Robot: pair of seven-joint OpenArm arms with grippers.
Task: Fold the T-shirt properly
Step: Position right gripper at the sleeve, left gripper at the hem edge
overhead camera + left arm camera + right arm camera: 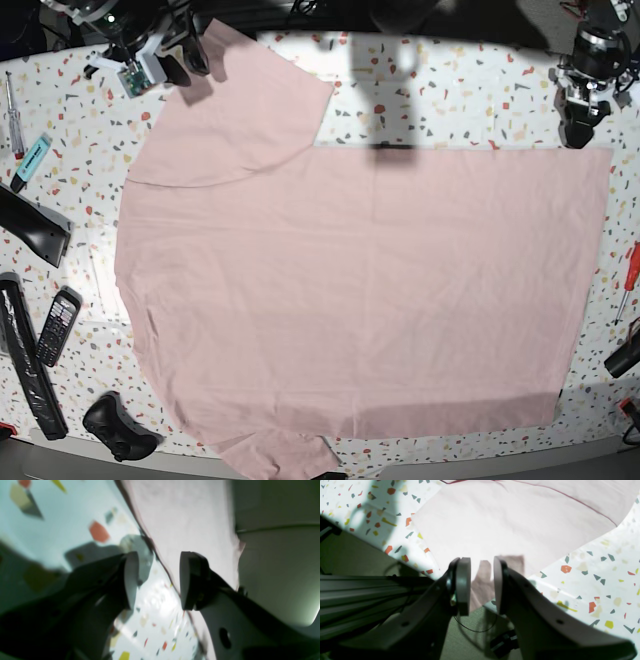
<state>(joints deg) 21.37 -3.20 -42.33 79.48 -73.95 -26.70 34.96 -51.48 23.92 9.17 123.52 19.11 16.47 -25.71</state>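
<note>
You have 1 T-shirt (360,290), 2 grippers, left gripper (579,128) and right gripper (192,62), 1 phone (57,325), 1 game controller (118,424), 1 marker (31,160), 2 screwdrivers (629,276).

Most of the table (450,95) is covered by the T-shirt (360,290), spread flat, so nothing tall stands in the middle of the base view. A bare strip of table is left along the top centre, between the two grippers. The left edge is crowded: a screwdriver (11,115) and a marker (32,160) at upper left, a black wedge (35,230) below them, then a phone (58,326), a long black bar (28,370) and a game controller (118,425) at lower left. On the right edge, a red screwdriver (627,280) and a dark object (624,352) lie beside the shirt's hem.
</note>
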